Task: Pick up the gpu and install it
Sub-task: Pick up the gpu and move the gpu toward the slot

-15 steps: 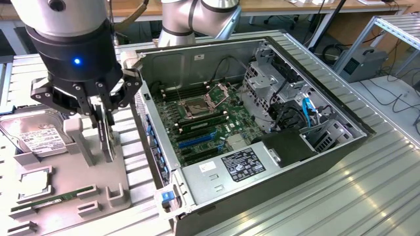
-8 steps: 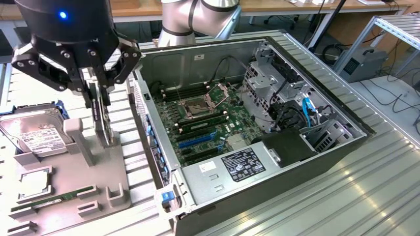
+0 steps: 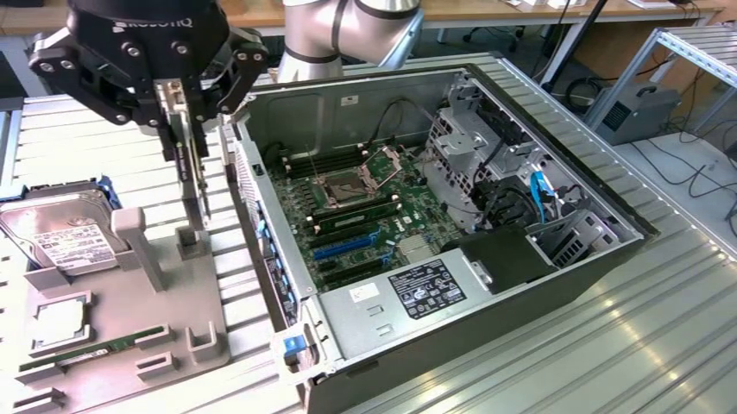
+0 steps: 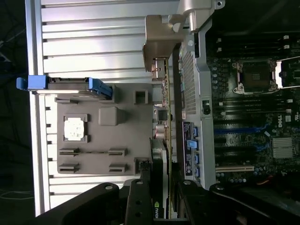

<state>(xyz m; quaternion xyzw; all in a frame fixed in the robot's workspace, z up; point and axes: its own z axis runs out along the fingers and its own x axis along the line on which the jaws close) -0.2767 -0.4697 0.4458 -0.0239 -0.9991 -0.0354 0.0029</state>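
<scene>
The gpu (image 3: 193,172) hangs on edge, a thin dark card under my gripper (image 3: 176,97), whose fingers are shut on its upper edge. Its lower end is well clear above the grey holder tray (image 3: 127,302). In the wrist view the gpu (image 4: 164,117) runs edge-on from my gripper (image 4: 161,206) to its tan metal bracket (image 4: 161,37), just beside the wall of the open computer case (image 4: 187,79). The motherboard (image 3: 357,216) lies inside the case, with blue and black expansion slots (image 3: 345,246) near its front.
On the tray are a silver hard drive (image 3: 58,233) with blue rails, a CPU (image 3: 58,315) and a slim RAM stick (image 3: 98,354). The case (image 3: 519,285) has a drive cage (image 3: 472,164) and cables at the exterior view's right. The arm (image 3: 345,34) rises behind the case.
</scene>
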